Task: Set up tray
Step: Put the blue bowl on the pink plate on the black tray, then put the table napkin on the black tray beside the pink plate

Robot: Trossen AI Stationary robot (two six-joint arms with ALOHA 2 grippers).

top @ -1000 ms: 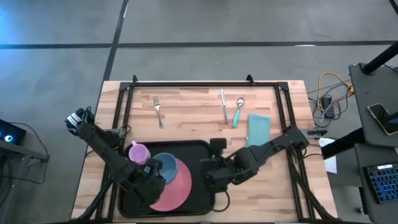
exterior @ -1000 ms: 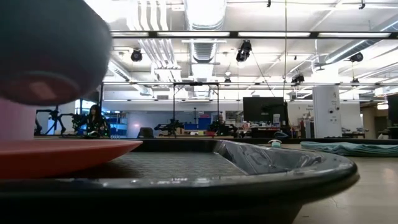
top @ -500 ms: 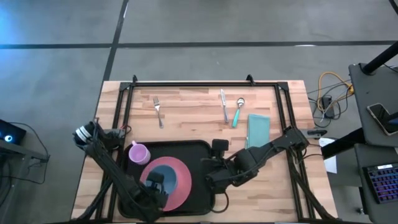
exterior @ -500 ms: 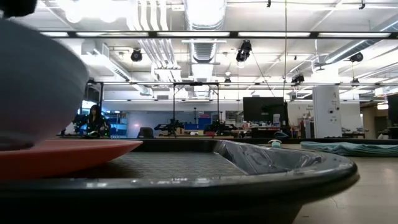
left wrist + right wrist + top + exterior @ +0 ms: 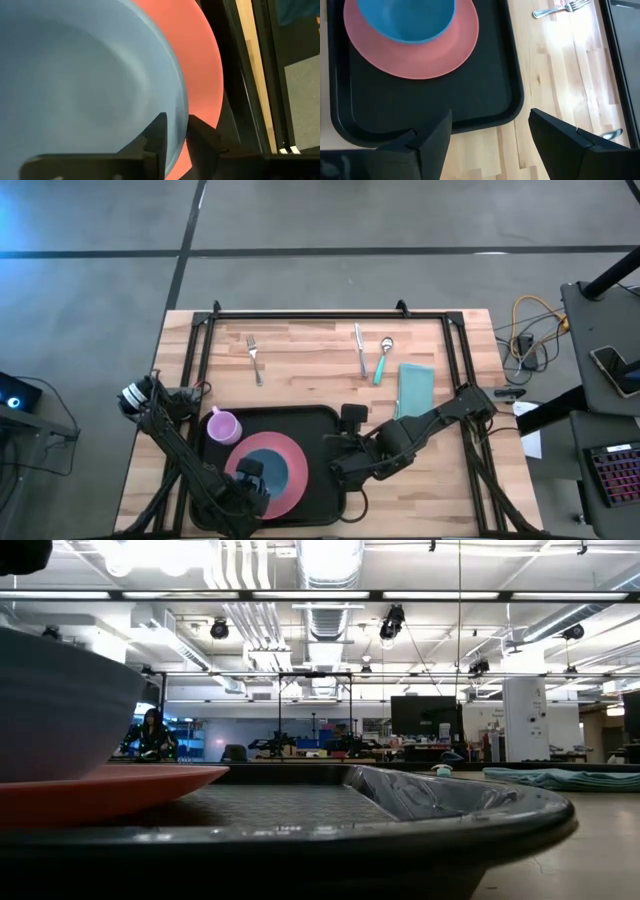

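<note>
The black tray (image 5: 320,430) lies on the table's near half. On it sits a pink plate (image 5: 297,480), and a blue bowl (image 5: 272,460) stands on the plate by its base (image 5: 50,775). A purple cup (image 5: 222,426) stands upright in the tray's far left corner. My left gripper (image 5: 250,477) is at the bowl's near left rim, just starting to open. My right gripper (image 5: 342,465) hovers open over the tray's right rim (image 5: 517,95), its fingers wide apart and touching nothing. My left gripper (image 5: 177,120) is letting go of the blue bowl's rim (image 5: 181,102), one finger (image 5: 159,132) inside the bowl and the other finger (image 5: 200,137) outside it. It comes from above, slanting in from the near left. The bowl sits upright on the pink plate (image 5: 205,75).
On the wood beyond the tray lie a fork (image 5: 255,360), a knife (image 5: 358,350), a teal-handled spoon (image 5: 382,360) and a folded teal napkin (image 5: 415,387). A black frame (image 5: 300,315) runs along the table's far and side edges.
My left gripper has moved toward the near edge and down, carrying the blue bowl. The bowl hung clear above the pink plate a second ago and now rests on it. In the last half second it has barely moved.
</note>
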